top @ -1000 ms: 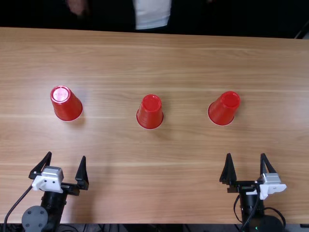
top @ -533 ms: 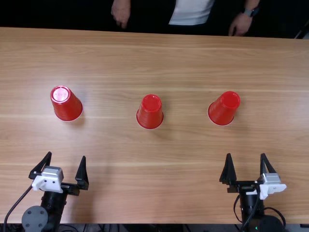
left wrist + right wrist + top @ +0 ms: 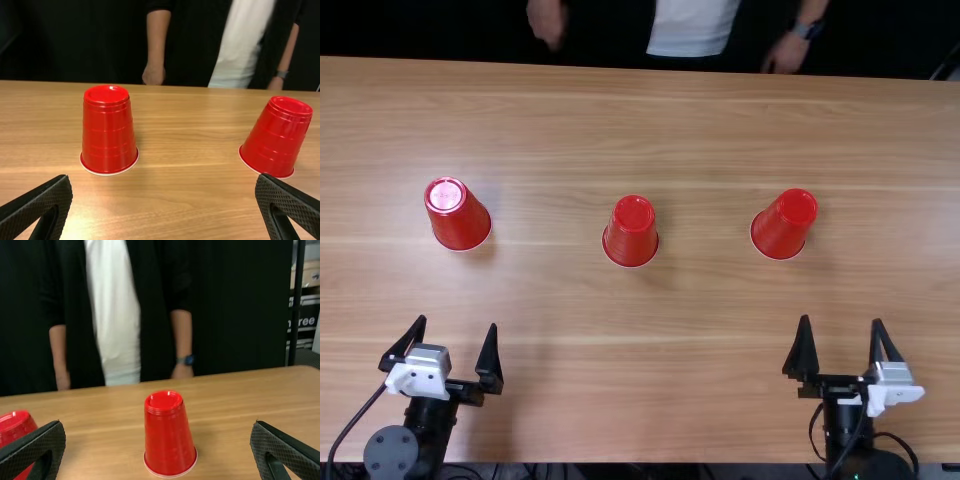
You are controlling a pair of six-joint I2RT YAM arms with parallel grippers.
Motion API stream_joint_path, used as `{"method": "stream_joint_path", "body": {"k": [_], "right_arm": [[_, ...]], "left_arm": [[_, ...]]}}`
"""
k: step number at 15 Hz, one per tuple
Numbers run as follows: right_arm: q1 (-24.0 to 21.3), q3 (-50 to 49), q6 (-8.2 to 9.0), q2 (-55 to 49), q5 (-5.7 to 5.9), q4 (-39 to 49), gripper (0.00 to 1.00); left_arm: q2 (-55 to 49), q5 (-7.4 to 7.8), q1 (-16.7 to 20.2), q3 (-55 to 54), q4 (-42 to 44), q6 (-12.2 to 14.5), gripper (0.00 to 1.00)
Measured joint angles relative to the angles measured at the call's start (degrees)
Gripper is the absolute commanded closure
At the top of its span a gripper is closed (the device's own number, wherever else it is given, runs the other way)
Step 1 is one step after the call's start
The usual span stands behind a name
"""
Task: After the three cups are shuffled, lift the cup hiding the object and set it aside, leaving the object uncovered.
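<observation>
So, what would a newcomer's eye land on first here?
Three red cups stand upside down in a row across the table: left cup, middle cup, right cup. At the near edge, the left gripper and right gripper sit open, apart from every cup.

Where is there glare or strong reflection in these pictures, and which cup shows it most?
Top view: the left cup has a pale shine on its upturned base; the middle cup and right cup show much less. Left wrist view: a bright patch lies on the table before the left cup. Right wrist view: no marked glare.
</observation>
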Motion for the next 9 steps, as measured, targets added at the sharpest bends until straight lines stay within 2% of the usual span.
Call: {"method": "stream_joint_path", "body": {"k": [2,4,6,9], "right_arm": [[-1.7,6.1,0.02,3.4,0.24,0.4,0.0],[-2.0,11.6,0.02,7.4,0.48,-1.0,0.0],[-2.0,19.1,-0.02,11.8,0.52,-6.8,0.0],[-2.0,30.6,-0.17,18.8,0.52,-13.7,0.0]], "left_arm": [[6.4,-0.48,0.7,7.8,-3.1,0.0,0.0],[13.8,-1.73,1.6,18.6,-7.0,0.0,0.0],[20.2,-1.92,1.9,29.3,-13.7,0.0,0.0],[29.3,-2.19,4.3,44.1,-24.5,0.0,0.0]]}}
